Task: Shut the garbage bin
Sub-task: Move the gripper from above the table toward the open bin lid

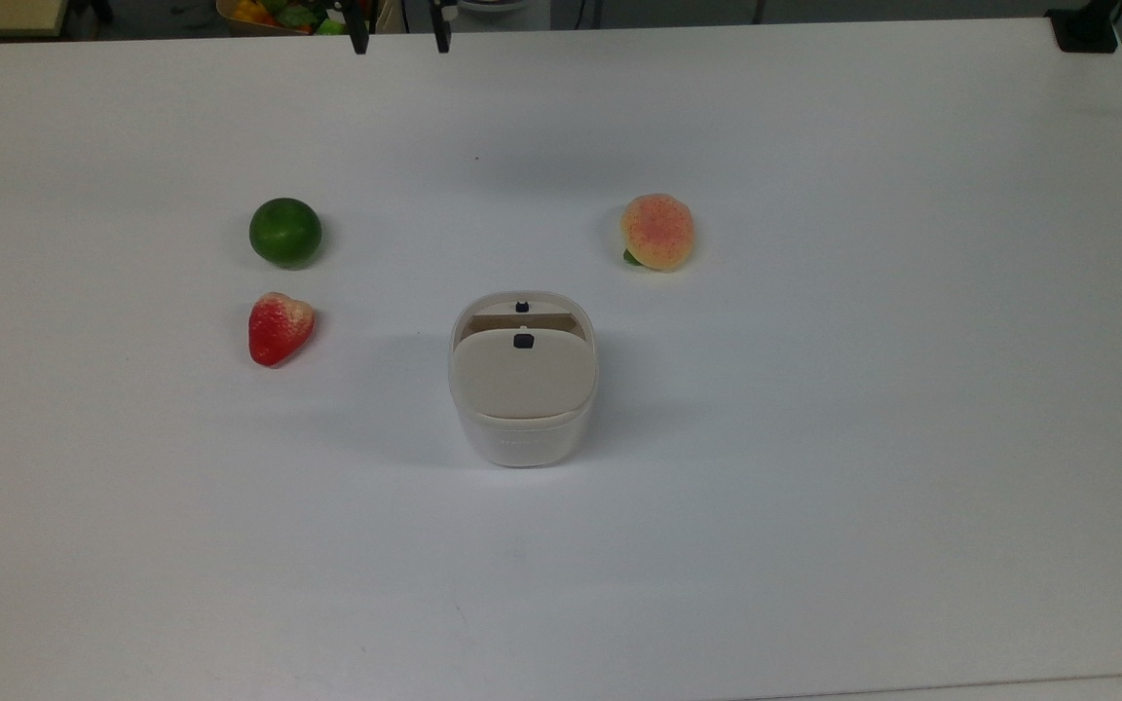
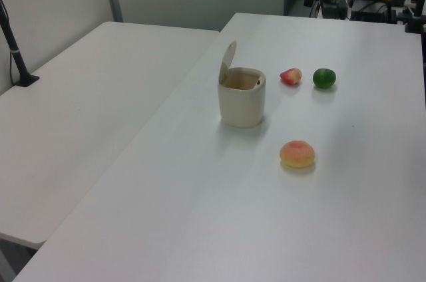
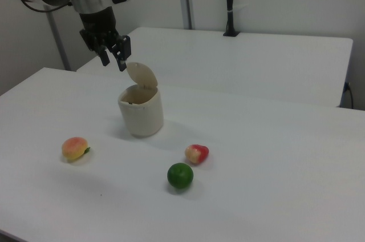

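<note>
The garbage bin (image 1: 522,443) is a small white rounded-square tub at the middle of the table. Its cream lid (image 1: 522,375), with a black button, stands tilted up on its hinge, leaving the mouth open. The left view shows the bin (image 2: 241,102) with the lid (image 2: 228,62) raised on the left view's left side. In the right view the bin (image 3: 141,112) and lid (image 3: 142,75) sit just right of my gripper (image 3: 113,60), which hangs open and empty above the table. In the top view my gripper (image 1: 401,41) is at the table's far edge.
A green lime (image 1: 285,233) and a red strawberry (image 1: 279,328) lie on the top view's left of the bin. A peach (image 1: 657,231) lies at the top view's upper right. A second white table (image 2: 80,116) adjoins in the left view.
</note>
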`<state>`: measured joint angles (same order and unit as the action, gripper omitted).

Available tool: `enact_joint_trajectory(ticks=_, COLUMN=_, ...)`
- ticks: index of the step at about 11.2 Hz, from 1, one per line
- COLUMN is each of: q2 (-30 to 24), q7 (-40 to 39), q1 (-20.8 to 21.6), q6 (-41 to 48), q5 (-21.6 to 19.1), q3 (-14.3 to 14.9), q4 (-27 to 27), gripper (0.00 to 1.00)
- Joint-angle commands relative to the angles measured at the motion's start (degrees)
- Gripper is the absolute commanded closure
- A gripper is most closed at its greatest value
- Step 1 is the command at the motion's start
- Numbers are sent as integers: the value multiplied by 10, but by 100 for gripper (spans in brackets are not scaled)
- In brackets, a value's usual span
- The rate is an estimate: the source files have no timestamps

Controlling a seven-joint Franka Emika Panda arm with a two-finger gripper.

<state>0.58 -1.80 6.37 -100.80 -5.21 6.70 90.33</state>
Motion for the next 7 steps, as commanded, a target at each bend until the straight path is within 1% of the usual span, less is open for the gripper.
enact_joint_trajectory(ticks=1, q2=-17, q7=-9, q1=3, q6=-22, q5=-18, q3=-1, q4=26, gripper=100)
enact_joint_trajectory(ticks=3, q2=-17, q7=-2, q1=1, q6=-58, q5=-44, q3=-1, q4=35, gripper=100)
enact_joint_trajectory(ticks=6, q2=-15, q7=-10, q1=3, q6=-74, q5=-52, q3=-7, q4=44, gripper=100)
enact_joint_trajectory(ticks=7, q2=-8, q7=-8, q1=3, q6=-115, q5=-59, q3=-7, q4=45, gripper=100)
